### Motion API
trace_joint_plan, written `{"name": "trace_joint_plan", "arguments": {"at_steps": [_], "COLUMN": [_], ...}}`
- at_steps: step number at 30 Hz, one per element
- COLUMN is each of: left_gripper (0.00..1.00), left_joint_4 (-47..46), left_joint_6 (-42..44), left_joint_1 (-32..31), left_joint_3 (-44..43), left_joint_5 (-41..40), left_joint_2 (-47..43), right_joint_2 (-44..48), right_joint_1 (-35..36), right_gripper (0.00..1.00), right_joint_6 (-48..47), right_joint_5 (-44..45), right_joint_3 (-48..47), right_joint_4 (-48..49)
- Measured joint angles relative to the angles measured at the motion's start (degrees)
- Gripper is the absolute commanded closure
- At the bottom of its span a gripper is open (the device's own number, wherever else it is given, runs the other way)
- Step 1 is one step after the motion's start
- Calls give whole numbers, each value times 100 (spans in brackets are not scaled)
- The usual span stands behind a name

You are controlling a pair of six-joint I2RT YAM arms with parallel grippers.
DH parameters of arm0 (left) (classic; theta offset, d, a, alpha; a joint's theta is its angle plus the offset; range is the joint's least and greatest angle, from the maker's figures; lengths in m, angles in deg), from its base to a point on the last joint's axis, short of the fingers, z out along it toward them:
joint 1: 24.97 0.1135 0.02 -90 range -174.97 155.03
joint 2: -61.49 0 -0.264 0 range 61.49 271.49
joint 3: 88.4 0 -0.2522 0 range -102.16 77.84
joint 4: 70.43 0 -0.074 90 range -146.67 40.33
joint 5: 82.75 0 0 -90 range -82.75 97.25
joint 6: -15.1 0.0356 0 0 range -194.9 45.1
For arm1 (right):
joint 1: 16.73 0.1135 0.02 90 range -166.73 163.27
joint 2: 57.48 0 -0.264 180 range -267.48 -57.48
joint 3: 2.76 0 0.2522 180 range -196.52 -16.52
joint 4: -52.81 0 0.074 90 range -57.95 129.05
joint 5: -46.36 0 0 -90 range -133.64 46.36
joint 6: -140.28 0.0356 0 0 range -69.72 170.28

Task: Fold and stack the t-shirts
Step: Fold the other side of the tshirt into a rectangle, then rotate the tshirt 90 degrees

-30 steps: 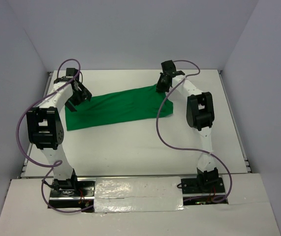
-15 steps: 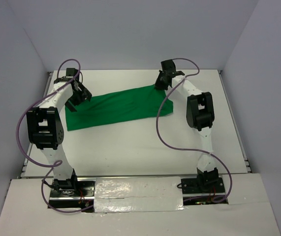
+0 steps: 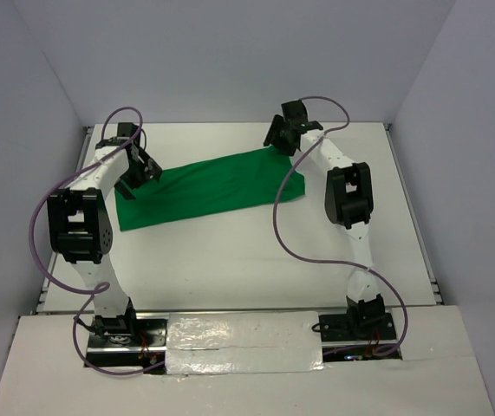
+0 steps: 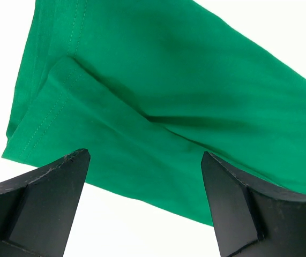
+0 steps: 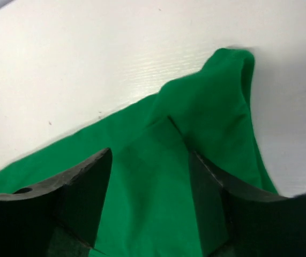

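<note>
Cloth is free on top: the right gripper (image 3: 280, 137) has just let go and lifted off the t-shirt (image 3: 208, 189), which lies as 1 long folded band across the table (image 3: 230, 260). Left wrist: the left gripper (image 4: 144, 158) hangs wide open above a hemmed end. Right wrist: the jaws are parted and empty, so this fold looks laid.

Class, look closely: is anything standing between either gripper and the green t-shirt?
Nothing visible does. The left gripper and right gripper hang over opposite ends of the green t-shirt, jaws open, with only cloth below.
</note>
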Motion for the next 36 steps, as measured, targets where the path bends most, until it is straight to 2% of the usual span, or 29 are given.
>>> {"name": "trace_joint_plan", "arguments": {"at_steps": [5,8,9,11,12,17,19,22,27,32,36], "left_gripper": [1,1,1,1,0,1,1,1,1,1,1], "left_joint_4": [11,-2,-7,-28,-33,-24,-31,-22,-17,-9,24], "left_joint_6": [-2,-2,-4,-4,-2,-2,-2,-2,-2,0,22], "left_joint_1": [0,-17,-26,-63,-81,-131,-131,-146,-166,-166,-166], "left_joint_3": [48,50,52,90,114,238,236,234,234,234,234], "left_joint_5": [0,0,2,4,4,28,48,61,63,61,46], "left_joint_2": [0,0,0,0,0,0,0,0,0,0,0], "right_joint_2": [210,820,1185,1862,2288,3853,3917,3392,2479,2133,1939], "right_joint_1": [0,-4,-4,-4,-4,-13,-15,-15,-15,-31,-63], "right_gripper": [25,34,52,80,98,100,100,100,100,100,100], "right_joint_6": [-42,-125,-179,-289,-319,-323,-275,-162,85,393,428], "right_joint_5": [199,306,341,400,409,140,-72,-313,-136,385,382], "right_joint_3": [101,485,717,1137,1478,3276,3838,4406,4470,3943,3707], "right_joint_4": [-155,-175,-203,-122,9,568,678,719,485,389,323]}}
